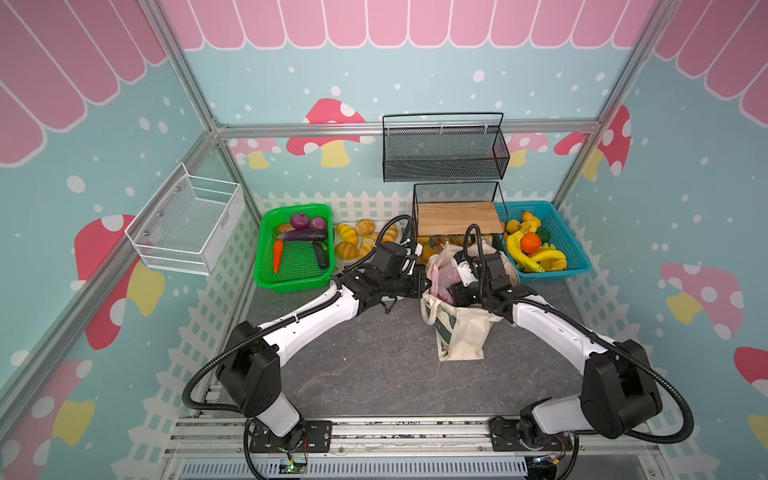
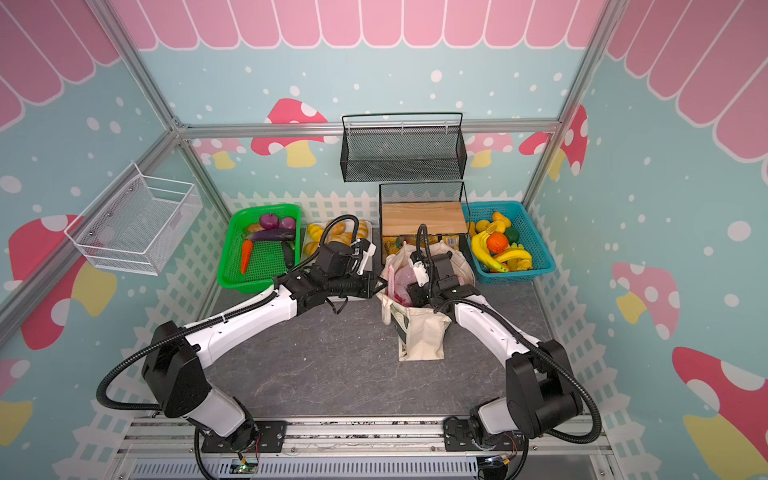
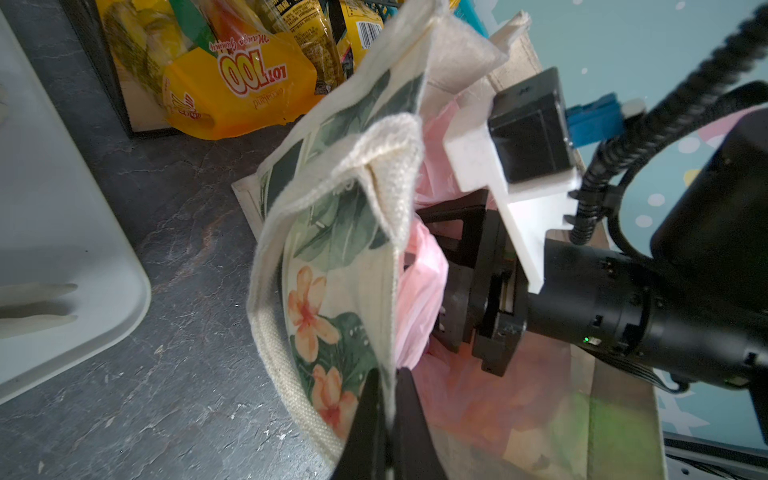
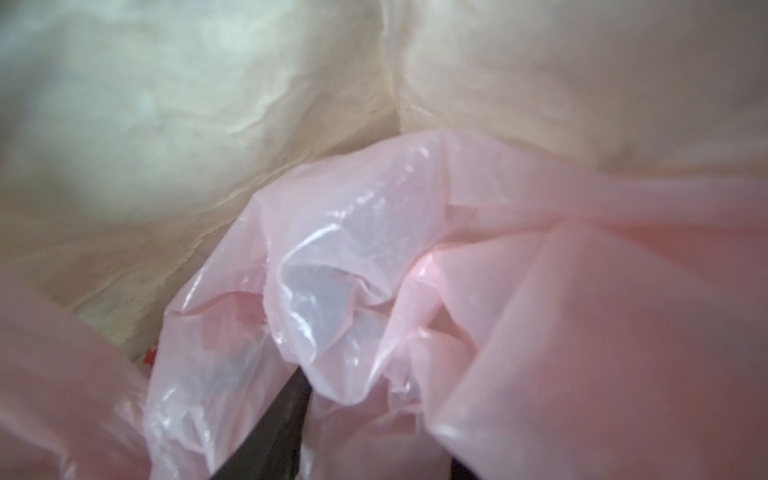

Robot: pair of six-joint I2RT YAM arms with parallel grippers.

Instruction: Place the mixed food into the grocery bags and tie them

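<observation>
Tote (image 3: 332, 249) rim pinched in left tool (image 3: 388, 386), right tool (image 3: 444, 279) amid pink bag (image 4: 415, 249), opening unclear

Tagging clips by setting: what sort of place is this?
Probably a mock grocery stall inside a robot cell, not a real shop: cartoon mushroom wallpaper, green basket of toy vegetables, blue basket of toy fruit, aluminium frame.

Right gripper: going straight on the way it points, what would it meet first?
The right gripper meets the crumpled pink plastic bag at once; behind it, probably the canvas tote wall.
</observation>
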